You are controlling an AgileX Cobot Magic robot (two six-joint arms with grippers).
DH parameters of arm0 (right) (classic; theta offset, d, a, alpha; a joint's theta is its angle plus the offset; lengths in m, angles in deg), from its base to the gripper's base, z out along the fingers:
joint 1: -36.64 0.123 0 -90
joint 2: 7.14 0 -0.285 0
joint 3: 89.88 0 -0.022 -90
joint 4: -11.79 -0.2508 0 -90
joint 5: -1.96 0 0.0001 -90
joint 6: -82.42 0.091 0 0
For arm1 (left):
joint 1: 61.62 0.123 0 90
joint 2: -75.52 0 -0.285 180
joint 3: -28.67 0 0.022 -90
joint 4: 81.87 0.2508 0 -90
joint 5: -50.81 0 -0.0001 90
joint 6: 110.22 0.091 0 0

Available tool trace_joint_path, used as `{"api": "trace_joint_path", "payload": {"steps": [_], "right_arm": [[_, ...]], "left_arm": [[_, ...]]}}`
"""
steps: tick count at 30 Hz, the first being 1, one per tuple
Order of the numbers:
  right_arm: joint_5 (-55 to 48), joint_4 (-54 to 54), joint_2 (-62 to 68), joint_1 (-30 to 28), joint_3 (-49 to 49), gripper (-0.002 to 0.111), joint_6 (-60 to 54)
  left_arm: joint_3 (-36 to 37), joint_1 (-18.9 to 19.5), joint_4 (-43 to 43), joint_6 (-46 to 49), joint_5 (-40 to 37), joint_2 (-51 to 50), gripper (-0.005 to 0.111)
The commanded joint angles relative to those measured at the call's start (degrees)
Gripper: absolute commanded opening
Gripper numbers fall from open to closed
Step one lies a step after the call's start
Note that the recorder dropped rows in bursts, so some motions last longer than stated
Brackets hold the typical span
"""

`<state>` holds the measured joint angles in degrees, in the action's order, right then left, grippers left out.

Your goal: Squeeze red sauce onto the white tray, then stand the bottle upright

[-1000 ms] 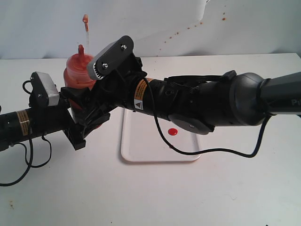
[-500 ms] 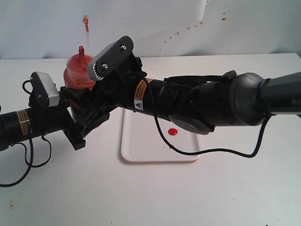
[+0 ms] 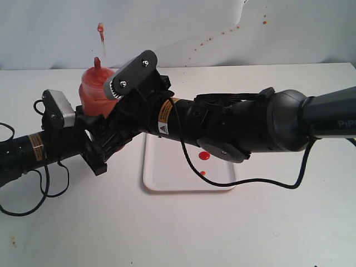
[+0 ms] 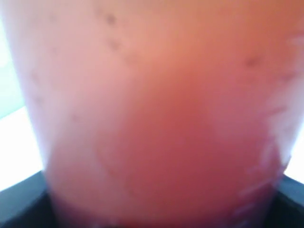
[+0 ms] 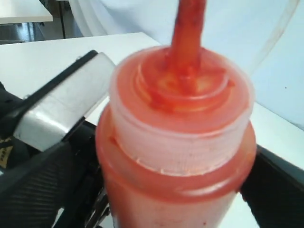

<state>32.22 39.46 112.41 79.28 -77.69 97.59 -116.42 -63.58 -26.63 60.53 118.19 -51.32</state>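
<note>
The bottle (image 3: 93,89) is held nearly upright above the table just left of the white tray (image 3: 167,177), nozzle pointing up. It fills the left wrist view (image 4: 152,104), where my left gripper (image 4: 152,221) is shut on its body, dark fingers (image 4: 19,211) at both lower corners. My right gripper (image 3: 108,125) reaches across the tray and its jaws stand around the bottle (image 5: 175,156). A pale gap shows between one dark finger (image 5: 280,190) and the bottle wall. Two drops of red sauce (image 3: 204,156) lie on the tray.
Red splatter (image 3: 100,28) marks the white back wall above the bottle. The left arm's black cable (image 3: 33,194) loops over the table at the left, and the right arm's cable (image 3: 250,181) hangs over the tray. My right arm covers much of the tray.
The right gripper's jaws have widened off the bottle. Both arms and the bottle shifted slightly. A second small red drop now shows on the tray.
</note>
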Motion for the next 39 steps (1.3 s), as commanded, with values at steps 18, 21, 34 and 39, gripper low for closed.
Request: {"api": "trace_joint_path", "payload": {"steps": [18, 21, 34, 39], "right_arm": [[-25.83, -0.10, -6.01, -0.13, 0.26, 0.082, 0.49], [-29.96, -2.24, -8.08, -0.13, 1.46, 0.075, 3.95], [-26.60, -2.86, -28.17, 0.24, 25.11, 0.010, 4.38], [-19.44, -2.86, -37.69, 0.24, 37.08, 0.000, 7.76]], "left_arm": [[-14.50, -0.26, -5.61, -5.20, 2.59, -10.28, 0.000], [-17.02, -0.26, -7.70, -6.49, 2.59, -12.28, 0.000], [-26.88, -0.26, -7.96, -12.11, 2.59, -19.49, 0.000], [-28.40, -0.26, -8.23, -12.11, 2.59, -21.04, 0.000]]}}
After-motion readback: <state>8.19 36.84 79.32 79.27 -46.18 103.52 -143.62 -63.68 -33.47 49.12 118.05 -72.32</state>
